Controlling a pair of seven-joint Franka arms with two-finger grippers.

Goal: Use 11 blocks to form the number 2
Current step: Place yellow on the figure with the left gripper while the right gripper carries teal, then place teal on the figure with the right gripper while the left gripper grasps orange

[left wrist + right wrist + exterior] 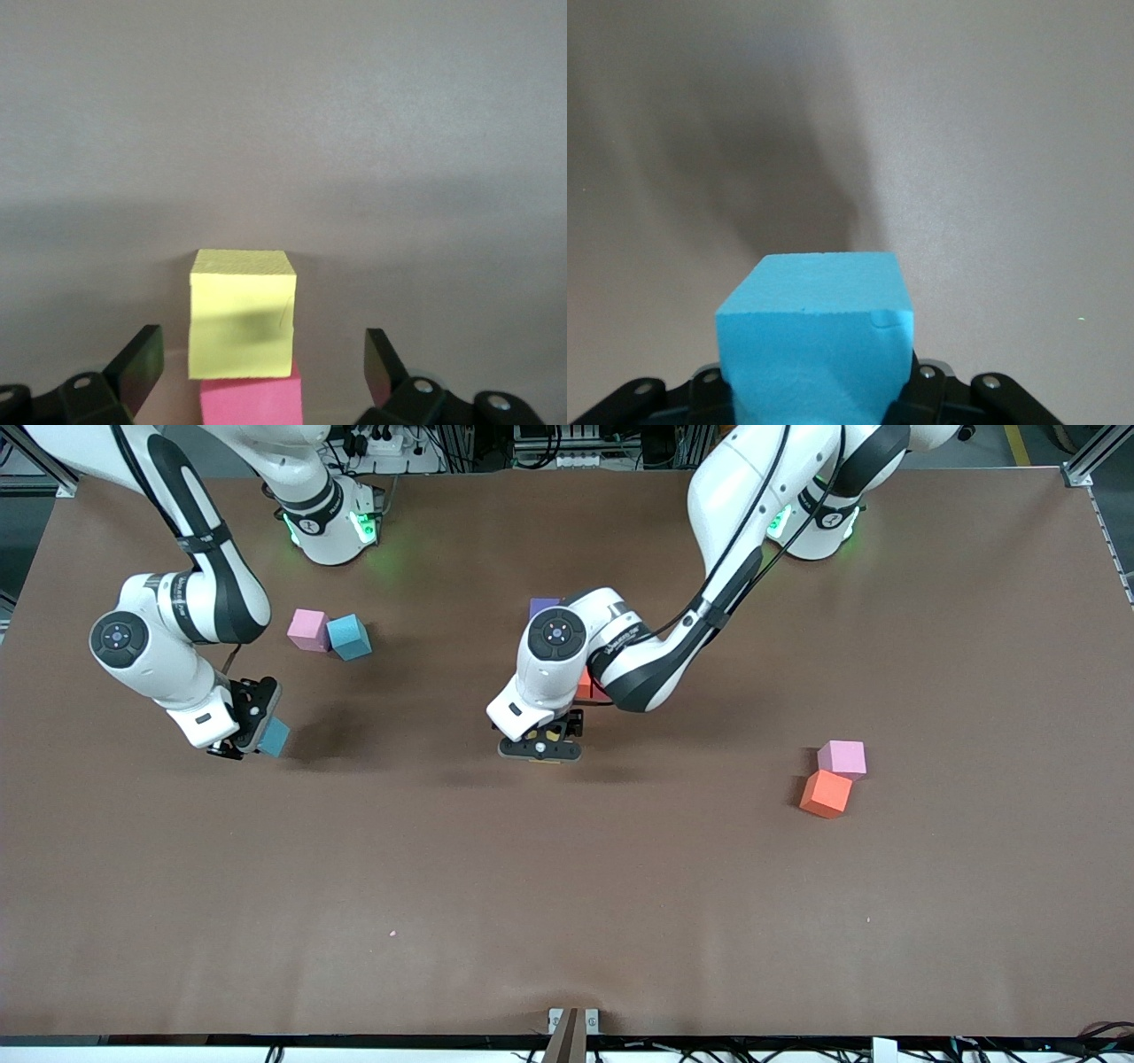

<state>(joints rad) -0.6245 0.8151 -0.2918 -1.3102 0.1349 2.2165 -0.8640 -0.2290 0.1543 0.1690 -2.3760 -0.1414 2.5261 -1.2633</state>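
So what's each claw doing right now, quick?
Left gripper: open, above a yellow block.
Right gripper: shut on a blue block.

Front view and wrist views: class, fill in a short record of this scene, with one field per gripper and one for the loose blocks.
left gripper: open, over yellow block beside pink block
right gripper: shut on blue block, off the table
loose blocks: pink and blue pair; pink and orange pair
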